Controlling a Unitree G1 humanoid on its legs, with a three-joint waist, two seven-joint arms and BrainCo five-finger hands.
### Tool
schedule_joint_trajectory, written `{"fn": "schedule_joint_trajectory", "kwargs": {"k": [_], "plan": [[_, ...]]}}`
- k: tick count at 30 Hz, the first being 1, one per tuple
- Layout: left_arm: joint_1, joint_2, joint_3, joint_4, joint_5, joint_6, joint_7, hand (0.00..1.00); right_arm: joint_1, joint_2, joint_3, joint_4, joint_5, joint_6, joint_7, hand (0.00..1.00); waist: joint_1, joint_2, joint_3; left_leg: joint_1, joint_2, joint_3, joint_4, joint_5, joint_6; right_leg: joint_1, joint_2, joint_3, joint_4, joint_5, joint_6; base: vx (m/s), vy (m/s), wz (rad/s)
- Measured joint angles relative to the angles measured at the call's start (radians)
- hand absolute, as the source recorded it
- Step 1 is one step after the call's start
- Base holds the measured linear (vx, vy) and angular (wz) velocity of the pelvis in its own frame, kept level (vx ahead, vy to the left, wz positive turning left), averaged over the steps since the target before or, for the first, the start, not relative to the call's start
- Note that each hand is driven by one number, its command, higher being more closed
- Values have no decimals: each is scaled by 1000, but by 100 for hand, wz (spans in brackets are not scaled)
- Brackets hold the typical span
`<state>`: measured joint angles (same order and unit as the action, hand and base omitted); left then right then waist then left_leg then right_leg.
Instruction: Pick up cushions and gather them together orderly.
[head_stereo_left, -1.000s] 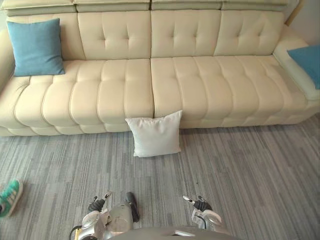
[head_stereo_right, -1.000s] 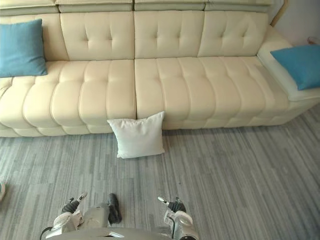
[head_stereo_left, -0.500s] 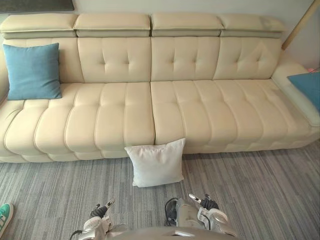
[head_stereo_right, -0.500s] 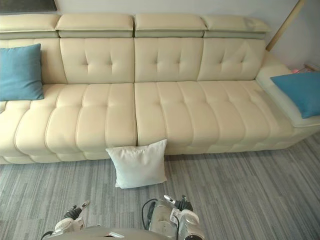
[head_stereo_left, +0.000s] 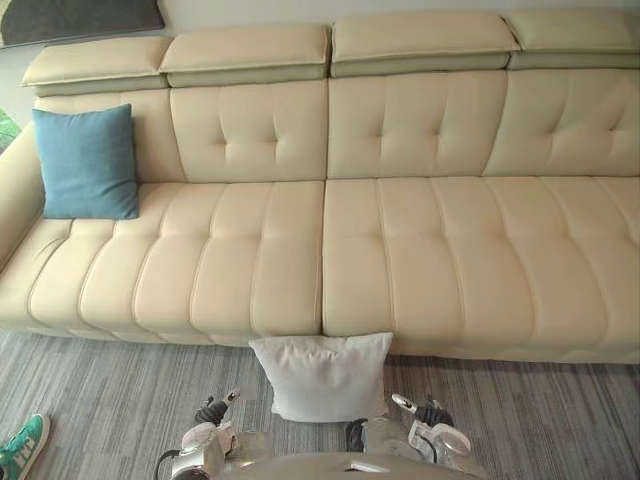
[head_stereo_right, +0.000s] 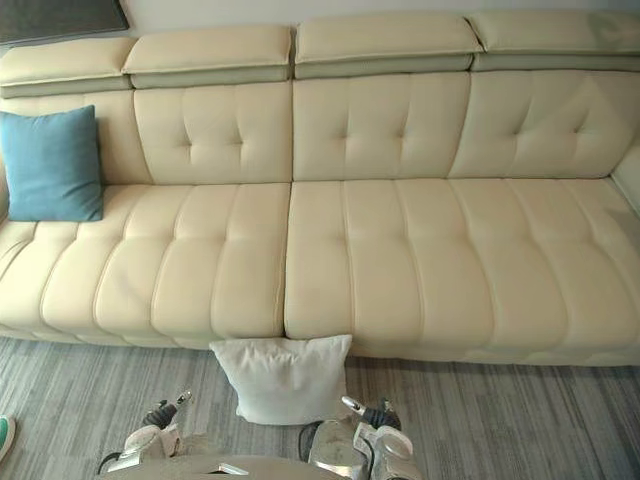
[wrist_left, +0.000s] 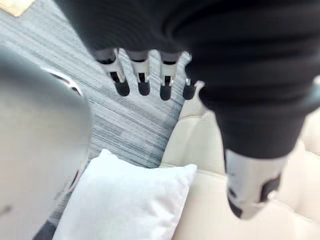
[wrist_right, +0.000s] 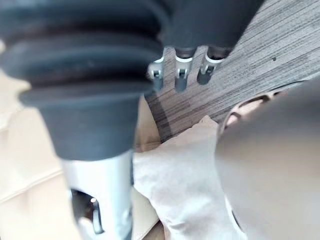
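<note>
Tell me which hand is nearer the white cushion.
Right. The right hand sits just off the white cushion, at its lower right corner; the left hand hangs farther off its left side.

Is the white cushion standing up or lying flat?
Standing up: the white cushion sits on the floor, leaning against the sofa front.

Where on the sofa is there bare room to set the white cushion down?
The whole sofa seat right of the blue cushion is bare. The floor before it is tight: the white cushion leans there, just past the open left hand and right hand.
</note>
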<state>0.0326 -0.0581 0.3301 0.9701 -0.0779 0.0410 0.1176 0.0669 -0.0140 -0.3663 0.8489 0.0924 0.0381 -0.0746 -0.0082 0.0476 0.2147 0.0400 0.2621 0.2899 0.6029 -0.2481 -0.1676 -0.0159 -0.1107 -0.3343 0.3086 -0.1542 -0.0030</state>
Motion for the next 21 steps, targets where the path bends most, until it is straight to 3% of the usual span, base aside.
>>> {"fn": "schedule_joint_trajectory", "kwargs": {"k": [2,3,4,5,9,15,17,21], "plan": [[0,4,-2,-10,0,-2,1,0,-4,7,1,1,0,1,0,0,6,-13,-2,-23,-21,10,-130,-12,24,6,-18,20,-13,14,23,133,225,-20],[0,1,-8,-14,0,-4,3,0,-4,5,2,1,-1,2,0,0,10,-10,-4,-24,-34,7,-253,31,43,6,-21,33,-15,23,43,88,285,-48],[-1,13,-12,-13,-3,-6,5,0,-6,10,6,8,-1,5,-1,0,20,-20,-15,-6,-64,10,-296,61,36,-3,-23,71,-26,36,68,78,280,-54],[3,32,-20,-13,-4,-5,7,0,1,20,18,8,-2,8,0,0,18,-51,-33,-3,-94,27,-315,78,55,-6,-30,112,-72,58,68,62,216,-44],[0,62,-21,3,-5,-5,6,0,15,55,35,11,-5,8,1,0,12,-99,-58,0,-124,58,-339,76,65,11,-35,162,-173,126,65,19,163,-27],[1,58,-25,28,-3,-5,6,0,7,35,50,33,-12,6,1,0,12,-83,-61,42,-133,99,-414,90,60,-12,-17,216,-199,151,91,-53,-7,-31],[3,50,-28,33,-1,-4,6,0,10,22,50,34,-12,6,1,0,9,-65,-66,54,-134,104,-459,106,54,-23,-4,233,-215,166,85,-62,-45,-29],[5,48,-28,33,2,-4,6,0,10,18,60,37,-21,7,0,0,21,-65,-67,89,-133,123,-499,120,46,-17,12,258,-227,178,82,-45,-26,-22]]}}
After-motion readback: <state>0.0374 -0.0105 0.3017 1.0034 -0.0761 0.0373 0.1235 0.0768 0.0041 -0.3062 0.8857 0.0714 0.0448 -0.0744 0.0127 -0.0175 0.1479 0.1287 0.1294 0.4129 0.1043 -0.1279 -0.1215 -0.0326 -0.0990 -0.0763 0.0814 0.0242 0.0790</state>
